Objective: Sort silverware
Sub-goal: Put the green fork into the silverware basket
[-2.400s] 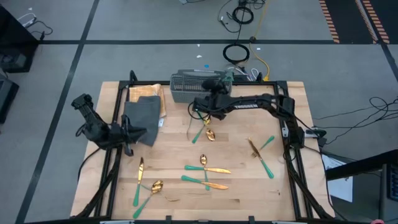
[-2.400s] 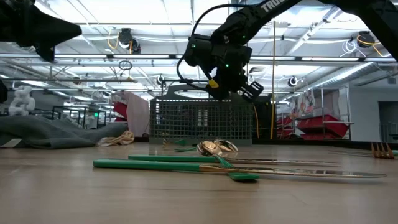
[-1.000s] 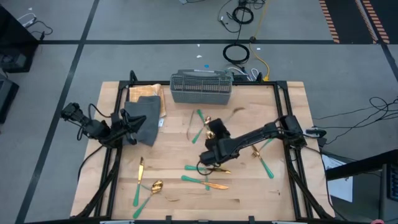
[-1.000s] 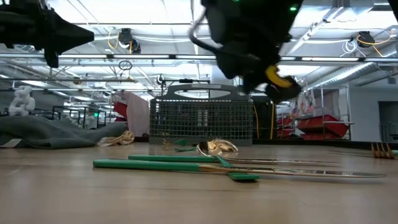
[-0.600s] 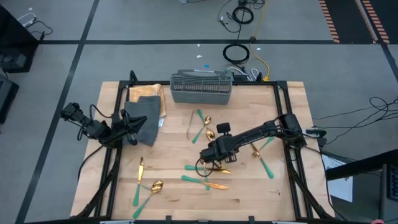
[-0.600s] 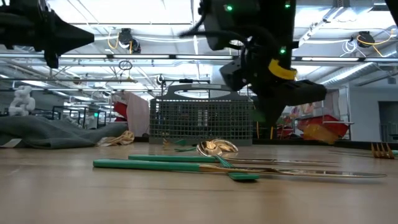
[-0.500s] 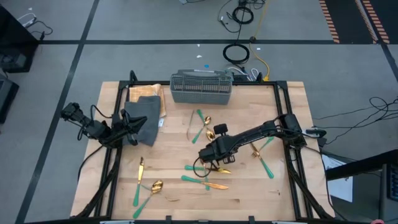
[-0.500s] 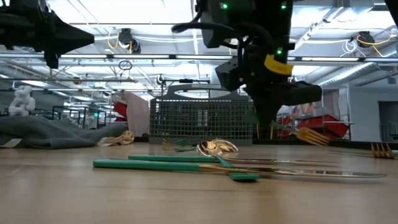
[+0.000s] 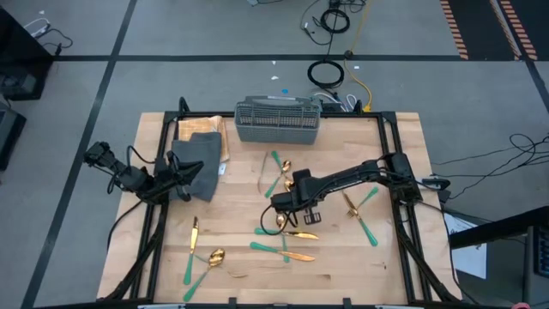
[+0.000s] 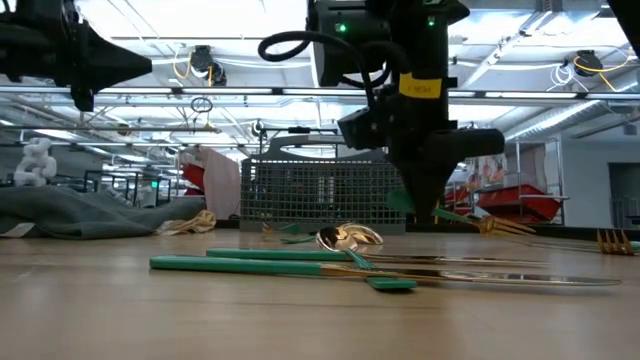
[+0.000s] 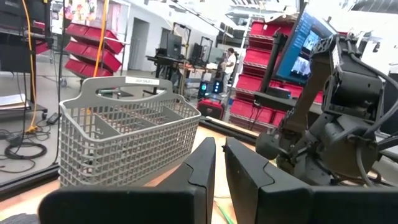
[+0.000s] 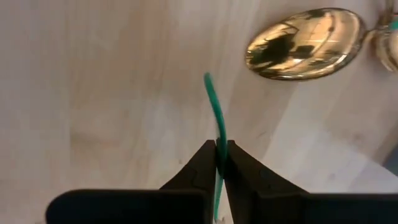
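Observation:
My right gripper (image 9: 286, 207) hangs over the middle of the table, shut on a fork (image 10: 478, 222) with a teal handle and gold tines (image 10: 506, 229). More teal-handled gold silverware lies flat on the wood: a spoon (image 9: 280, 221) and others (image 9: 285, 251) just near of the gripper, some (image 9: 278, 175) on its far side, some at near left (image 9: 202, 260) and at right (image 9: 361, 211). My left gripper (image 9: 177, 185) waits at the table's left edge beside the dark grey cloth (image 9: 197, 161), its fingers (image 11: 205, 174) shut on nothing. My right gripper pinches the fork's slim teal handle (image 12: 219, 144) between its two fingers, a short way from the handle's free end (image 12: 208, 78). The fingers point down and lie across the handle. The fork is lifted clear of the table, nearly level, its tines slightly lower.
The grey mesh basket (image 9: 277, 118) stands at the far middle of the table. A gold spoon bowl (image 12: 305, 42) lies on the wood right below my right gripper. Black frame rails run along the left (image 9: 159, 172) and right (image 9: 401, 206) sides.
My right gripper, high up near the basket a couple of seconds ago, has come down low over the silverware near the table's middle with the fork in its fingers, turned about and moved toward the near edge. The fork swung round and now hangs nearly level, clear of the table.

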